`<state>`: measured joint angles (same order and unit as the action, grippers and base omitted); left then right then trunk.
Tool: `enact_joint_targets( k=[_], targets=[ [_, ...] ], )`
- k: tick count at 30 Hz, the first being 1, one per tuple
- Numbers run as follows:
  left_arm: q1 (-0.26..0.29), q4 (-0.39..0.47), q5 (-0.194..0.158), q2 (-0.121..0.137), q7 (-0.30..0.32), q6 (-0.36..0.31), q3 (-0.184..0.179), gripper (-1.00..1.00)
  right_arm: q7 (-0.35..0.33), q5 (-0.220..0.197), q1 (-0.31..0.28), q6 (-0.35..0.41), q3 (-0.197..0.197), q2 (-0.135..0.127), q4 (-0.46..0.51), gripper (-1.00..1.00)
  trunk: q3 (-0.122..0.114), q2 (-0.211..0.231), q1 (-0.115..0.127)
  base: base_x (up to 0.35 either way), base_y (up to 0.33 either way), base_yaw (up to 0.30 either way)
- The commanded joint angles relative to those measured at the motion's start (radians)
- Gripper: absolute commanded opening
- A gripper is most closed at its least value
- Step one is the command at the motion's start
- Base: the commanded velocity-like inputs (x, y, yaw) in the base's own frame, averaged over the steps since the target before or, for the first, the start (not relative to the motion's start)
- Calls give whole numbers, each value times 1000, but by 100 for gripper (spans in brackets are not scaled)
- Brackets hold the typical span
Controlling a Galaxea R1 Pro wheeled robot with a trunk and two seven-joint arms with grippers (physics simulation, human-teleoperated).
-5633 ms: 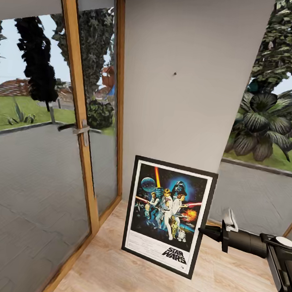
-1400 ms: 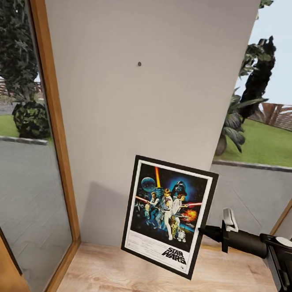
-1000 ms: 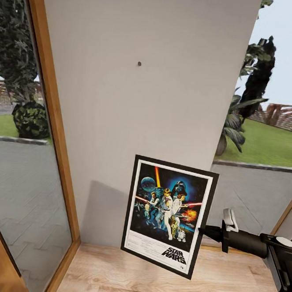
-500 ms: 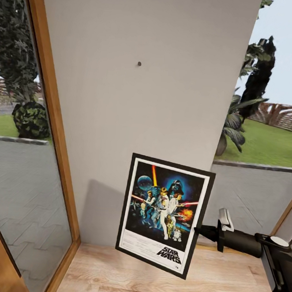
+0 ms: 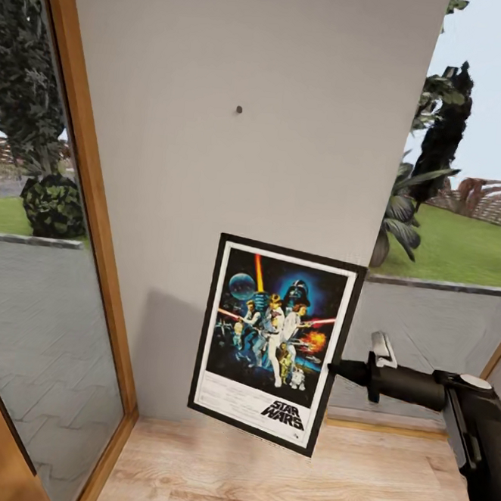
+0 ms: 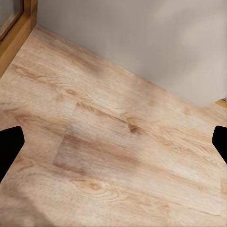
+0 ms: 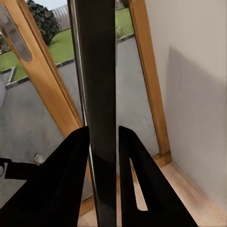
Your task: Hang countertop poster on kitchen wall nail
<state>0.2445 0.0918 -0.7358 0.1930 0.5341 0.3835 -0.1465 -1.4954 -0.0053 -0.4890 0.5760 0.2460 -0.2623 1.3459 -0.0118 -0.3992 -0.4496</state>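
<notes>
Right gripper (image 5: 337, 367) clamps poster (image 5: 273, 340) (tilted)

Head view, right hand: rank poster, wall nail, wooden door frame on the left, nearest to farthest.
1. The poster: its right edge is clamped in the right hand.
2. The wall nail: on the grey wall, up and to the left of the poster.
3. The wooden door frame: farthest, along the wall's left edge.
</notes>
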Motion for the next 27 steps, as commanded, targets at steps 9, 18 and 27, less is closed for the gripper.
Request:
enact_joint_targets(
  k=[9,18,27],
  targets=[
    [1,0,-8,0,3,4,-10,100,-5,4,-280,244,-121,0,21,-100,0,-1,0,0,0,0],
    [1,0,-8,0,4,5,-10,100,-2,13,-565,393,-223,2,6,-100,0,-1,0,0,0,0],
    [1,0,-8,0,4,5,-9,100,-2,15,-716,418,-230,15,-94,-100,0,-1,0,0,0,0]
  ],
)
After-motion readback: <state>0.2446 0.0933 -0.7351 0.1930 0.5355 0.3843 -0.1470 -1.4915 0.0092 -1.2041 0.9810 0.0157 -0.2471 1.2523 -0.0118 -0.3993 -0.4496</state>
